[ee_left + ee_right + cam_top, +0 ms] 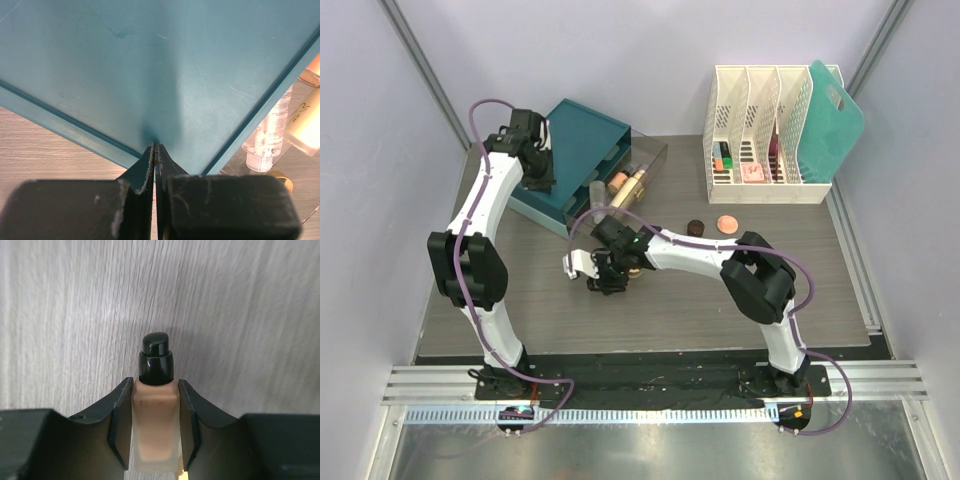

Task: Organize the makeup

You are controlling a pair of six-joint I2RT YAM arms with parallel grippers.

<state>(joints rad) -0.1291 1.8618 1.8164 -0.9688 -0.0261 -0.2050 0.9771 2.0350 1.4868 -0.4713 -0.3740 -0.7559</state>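
Beige bottle [154, 432] with black cap, lower middle of the right wrist view, clamped by its flat sides in the right claw [154, 405] over the grey wood table [250, 315]. Probably rigid glass or hard plastic: smooth, rather slippery, breakable if dropped. Best held low on the body, never by the cap. Pinched fully closed and empty, left claw [156, 152], tips against the teal box [150, 60].
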